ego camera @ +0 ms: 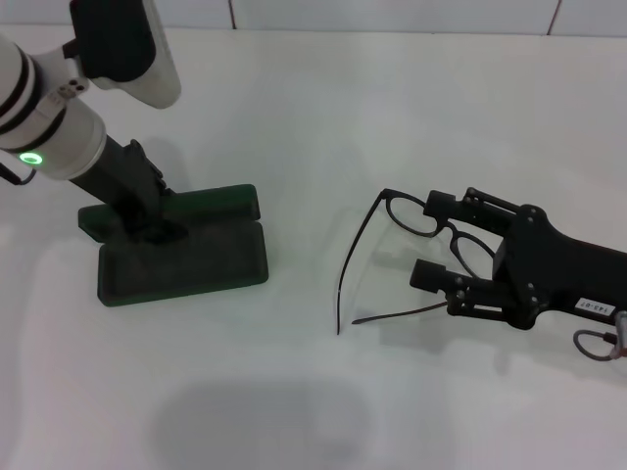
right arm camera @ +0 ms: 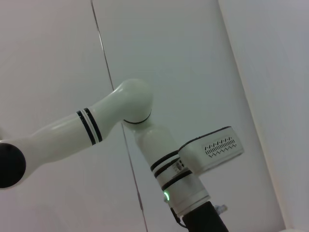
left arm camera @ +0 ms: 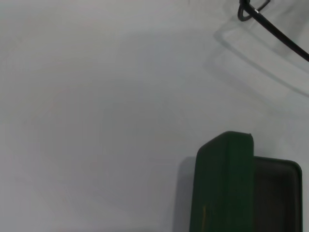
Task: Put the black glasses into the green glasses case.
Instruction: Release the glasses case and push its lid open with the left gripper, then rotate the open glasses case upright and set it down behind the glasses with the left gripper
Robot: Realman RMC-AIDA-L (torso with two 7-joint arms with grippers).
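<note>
While its two fingers stand spread apart above the lens rims, the right gripper point(ego camera: 439, 241) reaches in from the right over the white table point(ego camera: 294, 392), holding nothing. Below those fingers lie the black glasses point(ego camera: 411, 245), resting on the tabletop with both temple arms unfolded toward the left. Well apart to the left sits the green glasses case point(ego camera: 186, 257), lid hinged open. Farther back, the left gripper point(ego camera: 157, 227) presses down at the case's hinge; whether its fingers are parted cannot be told.
</note>
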